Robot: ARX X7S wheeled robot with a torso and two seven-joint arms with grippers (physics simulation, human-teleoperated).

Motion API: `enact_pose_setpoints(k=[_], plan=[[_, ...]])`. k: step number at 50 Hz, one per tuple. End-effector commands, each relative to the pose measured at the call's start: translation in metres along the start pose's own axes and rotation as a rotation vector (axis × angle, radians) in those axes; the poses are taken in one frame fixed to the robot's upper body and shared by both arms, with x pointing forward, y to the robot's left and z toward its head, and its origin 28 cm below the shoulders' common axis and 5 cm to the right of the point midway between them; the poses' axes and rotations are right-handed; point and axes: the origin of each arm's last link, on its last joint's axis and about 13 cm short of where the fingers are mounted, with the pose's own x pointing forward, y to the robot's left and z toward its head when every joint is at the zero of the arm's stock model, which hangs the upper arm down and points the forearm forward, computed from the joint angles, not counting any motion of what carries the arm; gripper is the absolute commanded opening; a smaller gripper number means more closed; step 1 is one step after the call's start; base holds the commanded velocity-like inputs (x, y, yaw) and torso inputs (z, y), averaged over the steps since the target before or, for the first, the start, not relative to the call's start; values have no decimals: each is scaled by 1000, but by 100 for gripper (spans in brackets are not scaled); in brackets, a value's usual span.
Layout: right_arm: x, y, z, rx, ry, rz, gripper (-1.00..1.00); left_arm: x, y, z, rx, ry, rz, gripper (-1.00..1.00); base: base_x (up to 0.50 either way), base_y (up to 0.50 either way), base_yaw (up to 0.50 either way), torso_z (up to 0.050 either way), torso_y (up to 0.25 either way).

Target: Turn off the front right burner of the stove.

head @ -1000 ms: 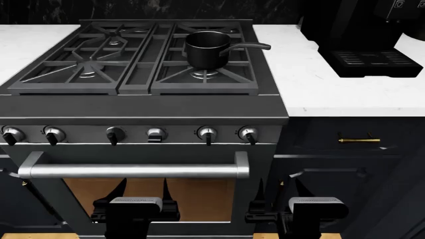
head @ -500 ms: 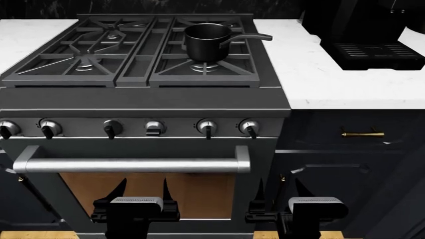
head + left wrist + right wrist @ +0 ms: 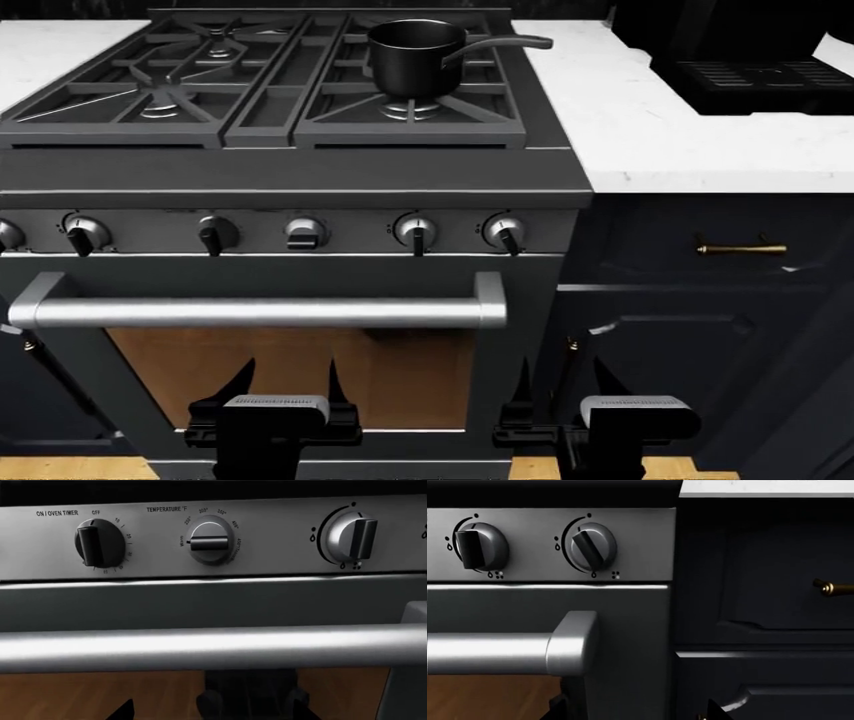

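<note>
The stove (image 3: 294,180) fills the head view, with black grates on top and a row of silver knobs on its front. The front right burner (image 3: 410,109) shows between grate spokes, just in front of a black saucepan (image 3: 415,58). My left gripper (image 3: 284,385) and right gripper (image 3: 565,385) are both open and empty, low before the oven door. In the right wrist view the right gripper (image 3: 635,712) faces the two rightmost knobs (image 3: 590,546) (image 3: 477,546). In the left wrist view the left gripper (image 3: 212,716) faces the timer knob (image 3: 99,542) and temperature knob (image 3: 209,542).
A thick steel bar handle (image 3: 267,312) crosses the oven door between the grippers and the knobs. White counters (image 3: 694,120) flank the stove. A black coffee machine (image 3: 747,50) stands at the back right. A dark cabinet with a brass pull (image 3: 741,248) is to the right.
The head view has moved closer and lower: the stove, knobs and handle sit higher and larger in the view. Both grippers keep their place in the view.
</note>
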Motion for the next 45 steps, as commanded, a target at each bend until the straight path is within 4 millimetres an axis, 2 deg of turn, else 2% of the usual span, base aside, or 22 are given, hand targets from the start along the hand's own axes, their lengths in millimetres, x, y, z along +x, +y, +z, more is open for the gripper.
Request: enact_pose_setpoints(k=[1, 20, 36, 38, 45], plan=[[0, 0, 0, 6, -5, 1, 100, 0, 0, 0, 3, 3, -1, 100, 0, 0, 0, -50, 0], [0, 0, 0, 3, 1, -1, 100, 0, 0, 0, 3, 5, -2, 100, 0, 0, 0, -50, 0], [-1, 1, 4, -25, -47, 15, 100, 0, 0, 0, 1, 3, -3, 100, 0, 0, 0, -1, 0], [-4, 2, 11, -8, -51, 19, 100, 0, 0, 0, 0, 3, -3, 100, 0, 0, 0, 0, 0], [-19, 6, 55, 52, -113, 69, 100, 0, 0, 0, -1, 6, -2, 100, 0, 0, 0, 0, 0]])
